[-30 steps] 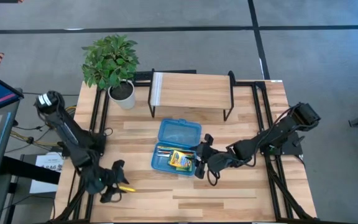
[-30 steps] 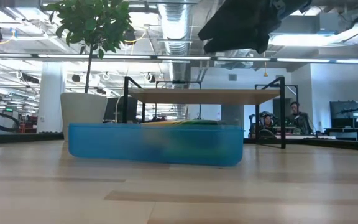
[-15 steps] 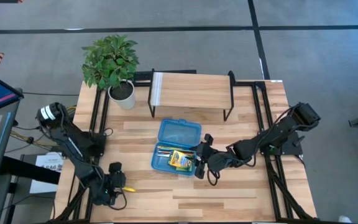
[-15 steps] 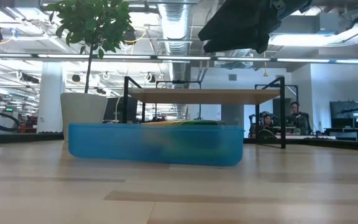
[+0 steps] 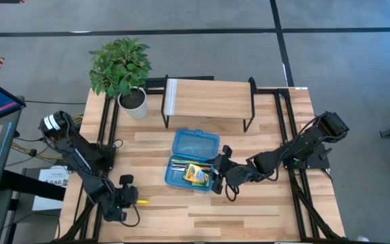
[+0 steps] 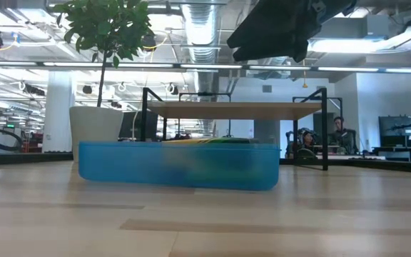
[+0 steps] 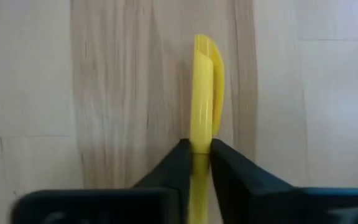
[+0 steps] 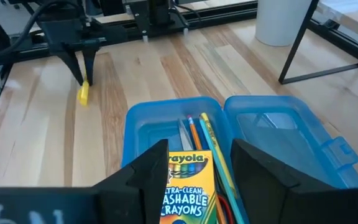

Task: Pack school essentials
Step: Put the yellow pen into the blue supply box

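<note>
Packing nearly done: one yellow piece is left outside the blue case (image 5: 192, 160).

Crayon box (image 5: 196, 175) and pencils (image 8: 204, 138) are packed; the yellow piece (image 7: 205, 93), near the surface's front-left corner, is pinched in the left claw (image 7: 195, 152); the right claw (image 8: 197, 163) hangs open above the case.

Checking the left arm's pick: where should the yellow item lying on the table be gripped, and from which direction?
Across its narrow width near its middle, from straight above. The yellow item is long, slim and lies flat on the wooden table, so only its long sides offer faces to pinch. The left gripper already stands that way, jaws shut around its middle.
</note>
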Robot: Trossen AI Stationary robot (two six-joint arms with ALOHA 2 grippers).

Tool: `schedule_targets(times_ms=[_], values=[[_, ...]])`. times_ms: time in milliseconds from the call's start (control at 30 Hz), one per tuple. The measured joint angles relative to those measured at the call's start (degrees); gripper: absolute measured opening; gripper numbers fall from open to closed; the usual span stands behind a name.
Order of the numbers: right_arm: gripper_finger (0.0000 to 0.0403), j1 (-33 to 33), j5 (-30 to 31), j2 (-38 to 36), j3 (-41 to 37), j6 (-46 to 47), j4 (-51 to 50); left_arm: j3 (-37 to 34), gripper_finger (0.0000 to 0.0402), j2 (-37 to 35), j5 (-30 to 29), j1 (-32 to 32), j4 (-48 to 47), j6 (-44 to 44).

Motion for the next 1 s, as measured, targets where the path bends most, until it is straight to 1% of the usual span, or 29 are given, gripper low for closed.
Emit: schedule_targets(times_ms=[67, 200, 433, 567, 667, 800, 900, 1000], values=[[0.0192, 0.0, 0.0, 0.0, 0.0, 0.0, 0.0, 0.02, 0.0014, -0.35, 1.54, 1.01, -0.04, 0.1], [0.0188, 0.0, 0.0, 0.0, 0.0, -0.02, -0.02, -0.24, 0.0016, -3.45, 3.34, 3.84, -0.79, 4.19], [0.0188, 0.0, 0.07, 0.02, 0.0, -0.07, 0.03, 2.17, 0.0005, -12.28, 1.29, 13.75, -2.69, 18.51], [0.0185, 0.0, 0.15, 0.02, 0.0, -0.45, 0.11, 5.14, 0.0004, -13.94, 2.14, 20.22, -2.73, 29.6], [0.0181, 0.0, 0.17, 0.02, 0.0, -1.52, 0.21, 7.99, 0.0002, -13.26, 4.2, 25.57, -2.63, 36.72], [0.018, -0.62, 0.2, 0.02, 0.0, -1.72, 0.61, 11.54, 0.0002, -10.21, 8.42, 31.89, -1.75, 44.94], [0.018, -1.3, 0.22, 0.02, 0.0, -2.1, 0.96, 14.28, 0.0002, -6.87, 11.04, 35.18, -1.01, 49.43], [0.0178, -1.96, 0.24, 0.02, 0.0, -2.45, 1.03, 16.79, 0.0001, -2.28, 13.54, 37.22, -0.57, 52.14]])
